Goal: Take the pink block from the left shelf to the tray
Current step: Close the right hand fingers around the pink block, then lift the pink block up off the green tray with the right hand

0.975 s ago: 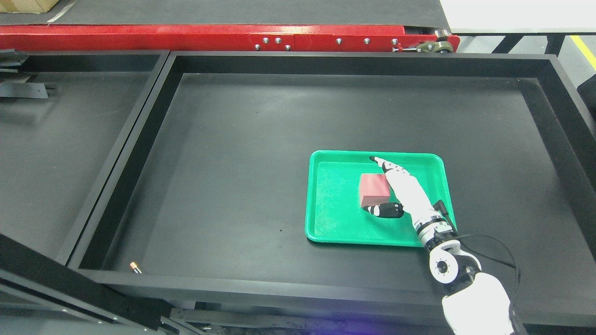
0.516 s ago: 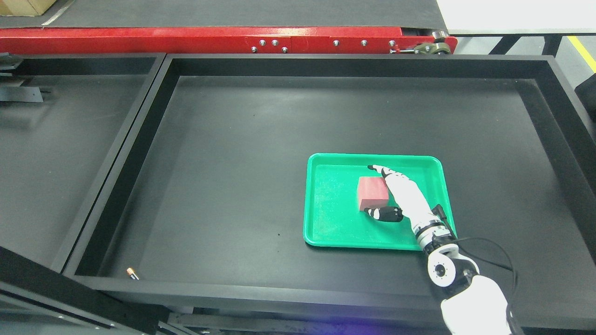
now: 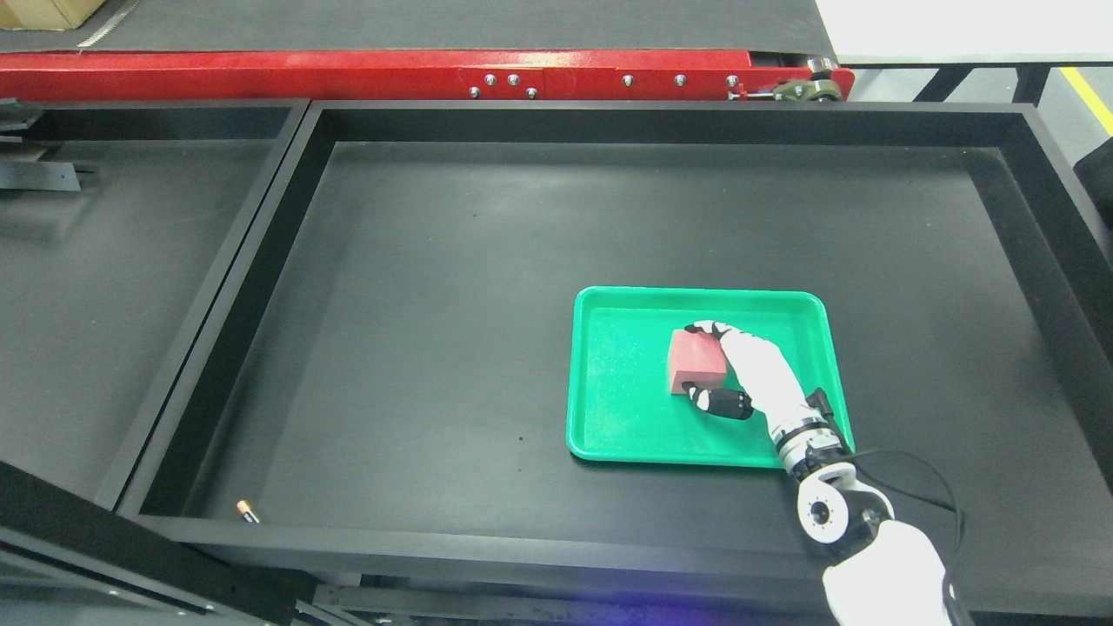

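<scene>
Here a large black shelf bin (image 3: 487, 287) with raised walls fills most of the head view, and a second black bin (image 3: 104, 287) adjoins its left wall. Beyond both far walls runs a red beam (image 3: 374, 74) studded with bolts. A green tray (image 3: 609, 409) sits in the right half of the large bin's floor, nearer its front wall than its far wall. The right arm (image 3: 878, 565) enters over the bin's front wall near the right corner and reaches into the tray. The right hand (image 3: 748, 374) is wrapped on the pink block (image 3: 694, 359), fingers (image 3: 703, 329) curled over the block's far edge and the thumb (image 3: 717, 402) against its near edge. The block rests on the tray floor, near the tray's centre. A small battery-like cylinder (image 3: 248, 510) lies at the large bin's front left corner.
</scene>
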Tool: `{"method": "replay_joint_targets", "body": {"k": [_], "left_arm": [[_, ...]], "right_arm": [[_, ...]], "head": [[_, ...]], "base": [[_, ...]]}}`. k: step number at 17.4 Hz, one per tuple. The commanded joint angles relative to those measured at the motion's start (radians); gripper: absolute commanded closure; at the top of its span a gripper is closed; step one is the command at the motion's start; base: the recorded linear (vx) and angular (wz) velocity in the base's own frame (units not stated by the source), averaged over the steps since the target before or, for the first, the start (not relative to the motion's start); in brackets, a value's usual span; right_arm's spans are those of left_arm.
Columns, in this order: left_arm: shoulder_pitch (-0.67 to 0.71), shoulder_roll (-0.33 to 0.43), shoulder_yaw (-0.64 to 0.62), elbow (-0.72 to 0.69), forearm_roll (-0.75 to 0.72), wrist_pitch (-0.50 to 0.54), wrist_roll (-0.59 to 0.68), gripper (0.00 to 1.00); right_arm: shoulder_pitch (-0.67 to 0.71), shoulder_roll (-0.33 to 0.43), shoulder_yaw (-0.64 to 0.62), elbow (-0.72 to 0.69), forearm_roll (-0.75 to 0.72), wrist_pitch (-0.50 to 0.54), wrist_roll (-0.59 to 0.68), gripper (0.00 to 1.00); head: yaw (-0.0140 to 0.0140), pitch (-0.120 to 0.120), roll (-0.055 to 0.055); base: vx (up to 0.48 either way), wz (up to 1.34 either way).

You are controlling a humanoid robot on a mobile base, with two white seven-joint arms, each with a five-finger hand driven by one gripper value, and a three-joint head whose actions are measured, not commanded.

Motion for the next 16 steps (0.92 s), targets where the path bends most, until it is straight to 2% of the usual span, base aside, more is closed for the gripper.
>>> {"method": "replay_joint_targets", "body": {"k": [1,6,11,16], "left_arm": [[0.02,0.017,0.0,-0.017,0.0,0.0,0.0,0.0],[0.02,0.017,0.0,-0.017,0.0,0.0,0.0,0.0],[0.02,0.017,0.0,-0.017,0.0,0.0,0.0,0.0],[0.02,0.017,0.0,-0.017,0.0,0.0,0.0,0.0]], "right_arm": [[0.004,-0.017,-0.008,-0.001,0.057,-0.013,-0.049,0.92],[0.013,-0.017,-0.042,-0.053,0.057,-0.034,-0.187,0.96],[0.075,-0.017,-0.073,-0.162,0.054,-0.128,-0.518,0.96],[0.113,-0.017,-0.073,-0.21,0.046,-0.156,-0.615,0.94]], "head": [[0.0,0.0,0.0],[0.0,0.0,0.0],[0.0,0.0,0.0],[0.0,0.0,0.0]], "base": [[0.0,0.0],[0.0,0.0],[0.0,0.0],[-0.014,0.02]]}}
